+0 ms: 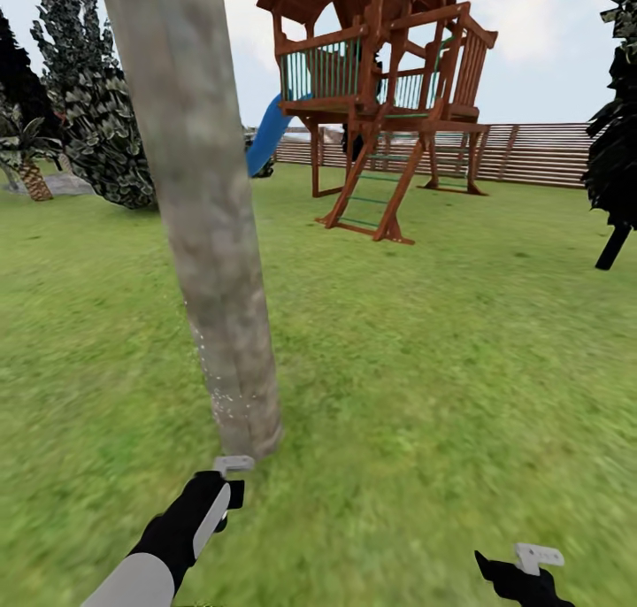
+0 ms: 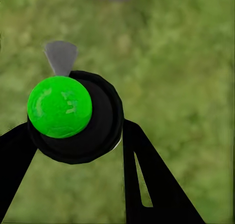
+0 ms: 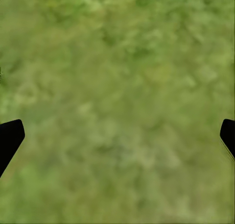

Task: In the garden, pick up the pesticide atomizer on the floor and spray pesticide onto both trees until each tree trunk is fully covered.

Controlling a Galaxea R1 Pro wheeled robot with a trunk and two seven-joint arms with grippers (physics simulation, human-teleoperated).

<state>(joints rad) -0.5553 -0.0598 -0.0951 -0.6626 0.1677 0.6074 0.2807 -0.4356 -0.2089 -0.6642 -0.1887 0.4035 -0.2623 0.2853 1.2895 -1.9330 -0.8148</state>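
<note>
Head camera faces the near tree trunk [image 1: 208,235]; both wrist cameras look down at grass [image 3: 117,87]

A green lawn around me under a pale, cloudy sky.

I see blurred green grass [image 1: 460,368] spreading flat in every direction. Ahead of me stands a red-brown wooden play tower [image 1: 380,85] with teal railings, a ladder and a blue slide [image 1: 267,138]. Behind it runs a brown horizontal-slat wooden fence [image 1: 531,154]. Dark leafy bushes [image 1: 106,138] and a small palm [image 1: 26,151] crowd my left; a black-leaved thin-trunked tree [image 1: 617,147] stands at my right.
</note>
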